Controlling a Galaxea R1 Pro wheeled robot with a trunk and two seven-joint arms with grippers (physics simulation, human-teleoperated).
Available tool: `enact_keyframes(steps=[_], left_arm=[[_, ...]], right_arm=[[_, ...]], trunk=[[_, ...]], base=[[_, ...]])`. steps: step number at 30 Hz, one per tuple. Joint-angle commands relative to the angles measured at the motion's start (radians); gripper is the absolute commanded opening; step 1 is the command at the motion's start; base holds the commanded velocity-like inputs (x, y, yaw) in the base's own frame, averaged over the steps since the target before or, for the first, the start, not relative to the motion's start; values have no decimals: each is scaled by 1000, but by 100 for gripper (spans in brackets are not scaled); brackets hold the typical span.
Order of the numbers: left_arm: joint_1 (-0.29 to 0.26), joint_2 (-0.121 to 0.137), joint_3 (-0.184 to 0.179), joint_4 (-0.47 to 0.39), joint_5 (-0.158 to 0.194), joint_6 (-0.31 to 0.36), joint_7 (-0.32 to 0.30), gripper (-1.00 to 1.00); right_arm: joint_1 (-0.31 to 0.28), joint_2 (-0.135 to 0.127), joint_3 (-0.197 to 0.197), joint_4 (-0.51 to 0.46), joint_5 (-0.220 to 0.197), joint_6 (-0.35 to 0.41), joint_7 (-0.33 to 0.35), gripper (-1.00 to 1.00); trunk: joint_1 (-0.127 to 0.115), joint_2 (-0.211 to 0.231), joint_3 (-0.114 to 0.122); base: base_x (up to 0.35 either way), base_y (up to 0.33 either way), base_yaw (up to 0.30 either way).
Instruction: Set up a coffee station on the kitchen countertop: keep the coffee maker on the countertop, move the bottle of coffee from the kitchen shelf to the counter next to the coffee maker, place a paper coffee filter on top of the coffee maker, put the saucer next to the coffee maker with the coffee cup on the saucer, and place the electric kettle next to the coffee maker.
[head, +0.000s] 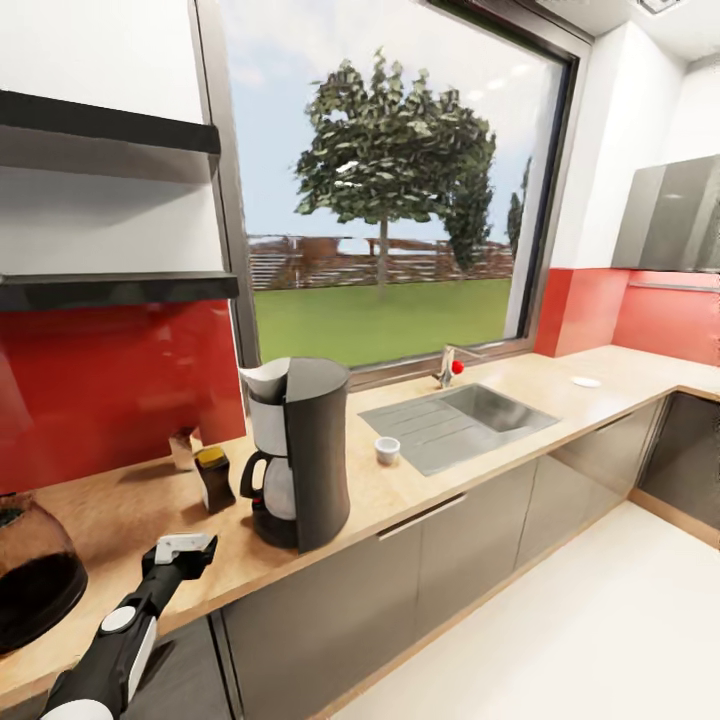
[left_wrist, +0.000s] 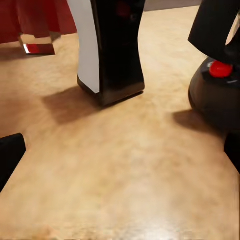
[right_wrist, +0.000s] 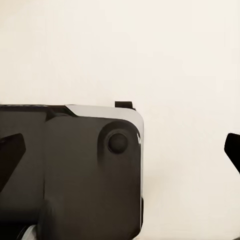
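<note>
Countertop (head: 420, 480) with coffee maker (head: 300, 450)

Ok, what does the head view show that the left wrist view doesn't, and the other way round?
Head view adds the paper coffee filter atop the coffee maker, the coffee cup by the sink, the saucer, the electric kettle and the left gripper. Left wrist view adds only a closer look at the red switch at the coffee maker's foot. Both share the bottle of coffee, the coffee maker and the kitchen countertop.

window (head: 385, 190) – tree and lawn outside | red backsplash (head: 110, 390) | steel tap (head: 447, 366) – red knob | pale floor (head: 600, 630)
</note>
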Motion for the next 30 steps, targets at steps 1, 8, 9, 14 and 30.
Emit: enact_keyframes(steps=[1, 8, 9, 14, 30], left_arm=[[-1, -1, 7, 0, -10, -6, -6, 100], [-1, -2, 6, -40, -9, -7, -11, 100], [-1, -2, 6, -44, -9, -7, -12, 100], [0, -5, 5, -62, -4, -20, -19, 100], [35, -20, -6, -182, -1, -47, -31, 100]], right_arm=[[0, 0, -1, 1, 1, -3, 0, 100], [0, 1, -4, -2, -1, -3, 0, 100], [0, 1, -4, -2, -1, -3, 0, 100], [-1, 1, -6, -4, -3, -3, 0, 100], [-1, 3, -5, -7, -5, -14, 0, 100]], trunk=[[0, -1, 0], [0, -1, -2], [0, -1, -2], [0, -1, -7], [0, -1, -10]], base=[[-313, 62, 0], [-165, 42, 31], [-31, 7, 135], [-10, 2, 181], [-124, -27, 45]])
